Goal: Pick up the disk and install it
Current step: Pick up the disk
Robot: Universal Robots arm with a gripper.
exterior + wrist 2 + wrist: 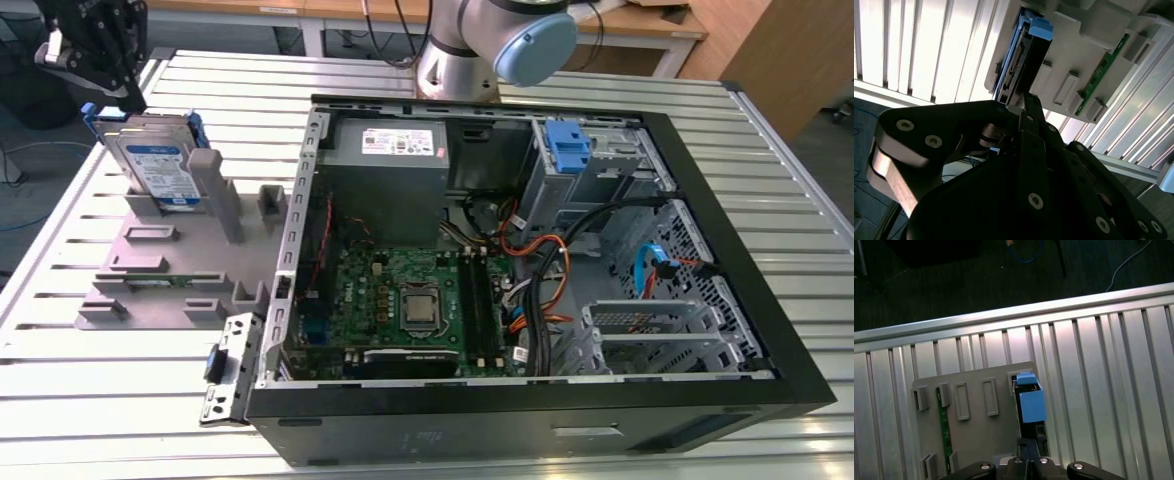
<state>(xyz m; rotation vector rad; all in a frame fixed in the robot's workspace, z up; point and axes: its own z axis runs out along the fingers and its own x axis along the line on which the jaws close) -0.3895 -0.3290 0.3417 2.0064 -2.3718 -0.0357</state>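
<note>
Silver-grey with blue rails on its sides, the disk [158, 165] stands on edge in a slot of the grey holder [160, 262]. I take that to be so its top edge is offered clear for a grasp from above. My gripper [134, 98] hangs just over that edge. In the second wrist view the fingers [1030, 107] look drawn close together with nothing between them, their tips right by the disk's connector end; I cannot tell whether they touch. The holder sits on the ribbed metal worktop [94, 420], beside the computer case [534, 432], which lies open so its bays can be reached.
</note>
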